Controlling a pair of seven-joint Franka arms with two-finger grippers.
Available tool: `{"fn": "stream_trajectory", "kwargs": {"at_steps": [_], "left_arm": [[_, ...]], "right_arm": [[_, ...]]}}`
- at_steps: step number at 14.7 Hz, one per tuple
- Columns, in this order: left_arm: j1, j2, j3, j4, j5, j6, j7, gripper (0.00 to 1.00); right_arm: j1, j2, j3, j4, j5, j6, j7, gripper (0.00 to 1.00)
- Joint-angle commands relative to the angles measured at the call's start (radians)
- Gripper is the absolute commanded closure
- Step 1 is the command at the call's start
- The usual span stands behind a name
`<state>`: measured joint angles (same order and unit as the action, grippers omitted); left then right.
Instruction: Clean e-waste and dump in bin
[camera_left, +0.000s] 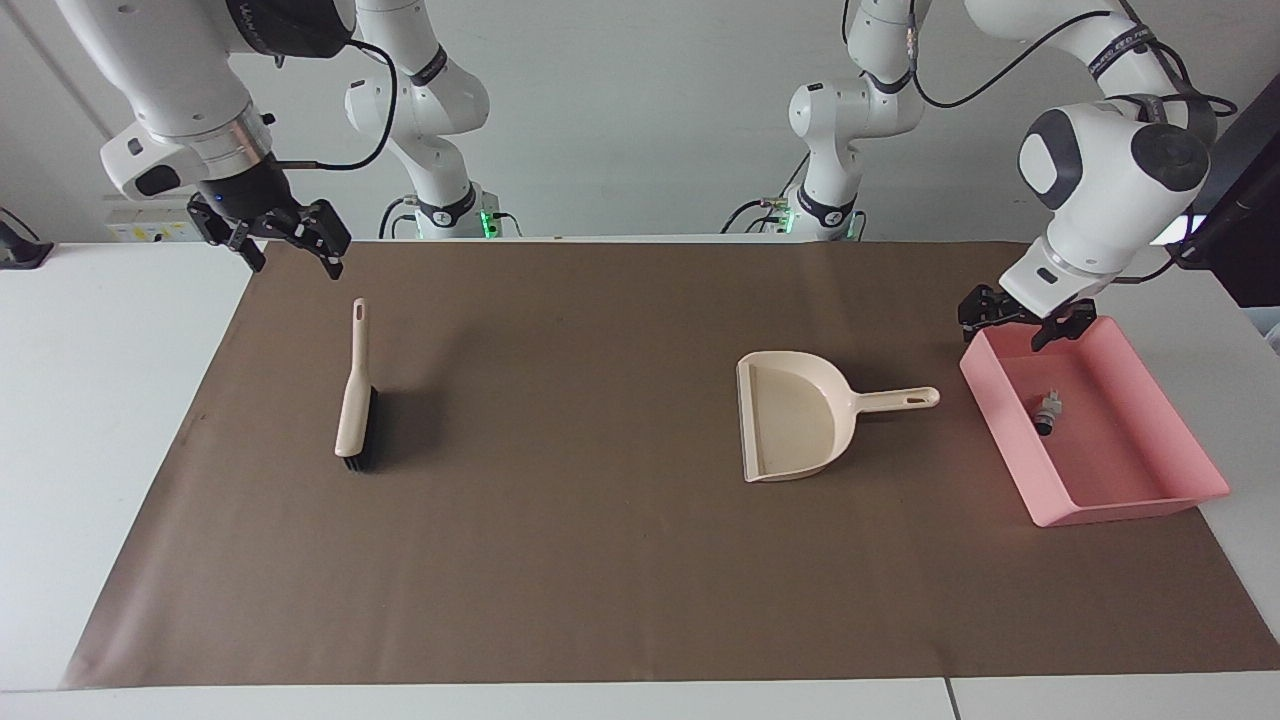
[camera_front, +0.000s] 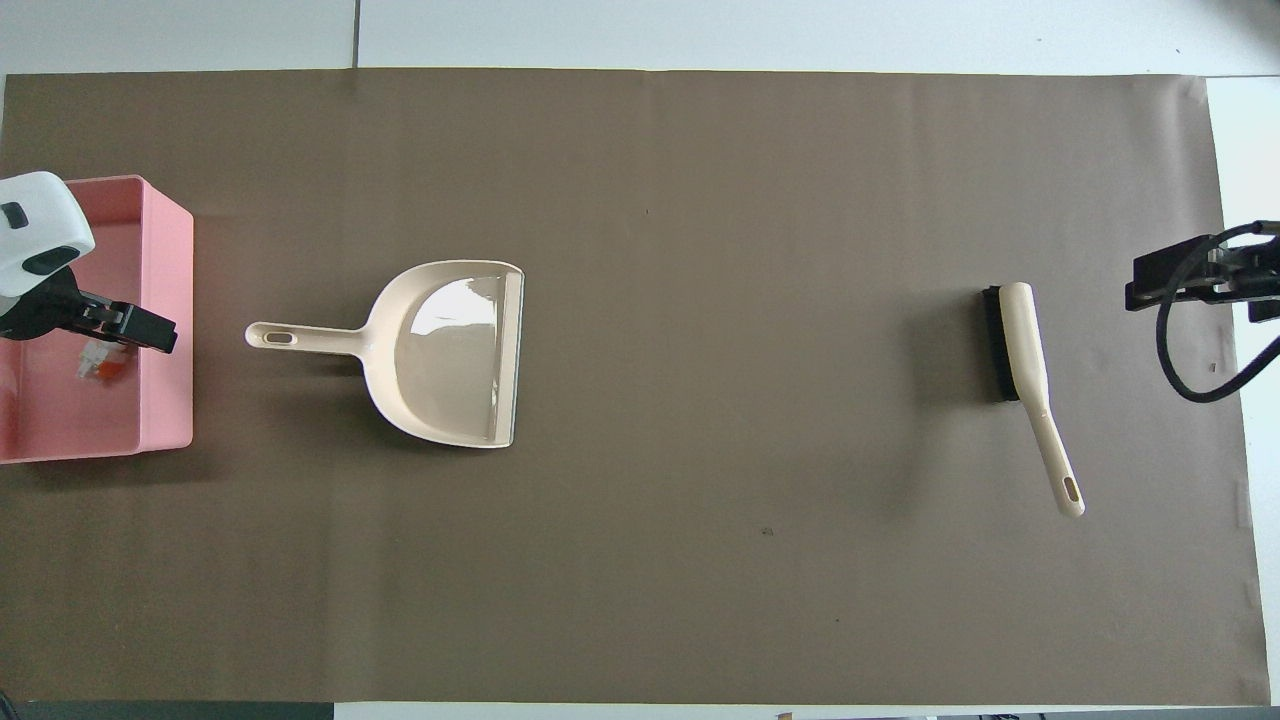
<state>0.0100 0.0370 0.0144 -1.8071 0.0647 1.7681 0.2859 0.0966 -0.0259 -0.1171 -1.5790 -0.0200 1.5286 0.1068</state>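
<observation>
Across the tabletop (camera_left: 640, 600), the sweep looks finished to me: e-waste in the bin, both tools down.

Largest first: my brown mat (camera_left: 600, 520) carries the bin (camera_left: 1180, 470) at the left arm's end, and I judge the left arm the nearer one for any final move there. The dustpan (camera_left: 795, 415) lies empty beside the bin, its handle pointing toward it. The brush (camera_left: 355, 395) lies toward the right arm's end, long axis running toward the robots. My left gripper (camera_left: 1020, 322) hangs over the bin's dustpan-side edge, jaws spread and empty; the e-waste (camera_left: 1046, 411) lies in the bin just below them. My right gripper (camera_left: 272, 240) waits above the mat's end near the brush handle, jaws apart, holding nothing.
</observation>
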Motion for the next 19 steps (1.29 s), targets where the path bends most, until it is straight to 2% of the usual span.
{"fn": "stream_trajectory", "kwargs": {"at_steps": [1, 7, 13, 19], "left_arm": [[0.008, 0.004, -0.004, 0.090, -0.025, -0.081, -0.063, 0.02], [0.007, -0.003, -0.005, 0.176, -0.051, -0.189, -0.160, 0.02], [0.007, -0.083, -0.005, 0.104, -0.052, -0.203, -0.237, 0.02], [0.007, -0.106, -0.005, 0.068, -0.052, -0.173, -0.284, 0.02]], "right_arm": [[-0.015, -0.017, 0.002, -0.015, 0.003, -0.010, -0.030, 0.00], [-0.009, -0.017, 0.004, -0.013, 0.003, -0.007, -0.030, 0.00], [-0.006, -0.019, 0.002, -0.015, 0.003, -0.008, -0.027, 0.00], [-0.008, -0.019, 0.002, -0.015, 0.003, -0.010, -0.025, 0.00]]}}
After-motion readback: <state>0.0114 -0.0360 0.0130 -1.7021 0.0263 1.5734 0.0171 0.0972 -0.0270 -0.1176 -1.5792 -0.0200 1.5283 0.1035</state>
